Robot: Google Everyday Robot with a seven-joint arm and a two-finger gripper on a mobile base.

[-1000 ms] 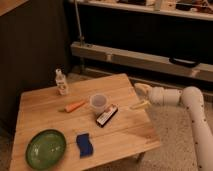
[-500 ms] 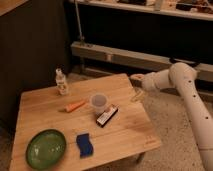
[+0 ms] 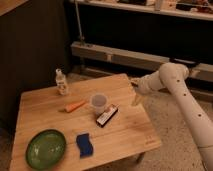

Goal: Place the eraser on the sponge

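The eraser [image 3: 107, 115], a black oblong block with a pale face and a reddish edge, lies flat near the middle of the wooden table [image 3: 130, 135], just right of the cup. The blue sponge [image 3: 84, 145] rests near the table's front edge, left of and nearer than the eraser. My gripper [image 3: 136, 99] hangs at the table's right edge, pointing down, to the right of the eraser and apart from it. Nothing shows in its hold.
A translucent cup [image 3: 98, 102] stands beside the eraser. An orange carrot [image 3: 75, 106] lies left of the cup. A small bottle [image 3: 61, 82] stands at the back left. A green bowl [image 3: 46, 148] sits at the front left. Metal shelving runs behind the table.
My arm has lifted its forearm higher and drawn in toward the table's right edge. The gripper now hangs down there. The things on the table have not moved.
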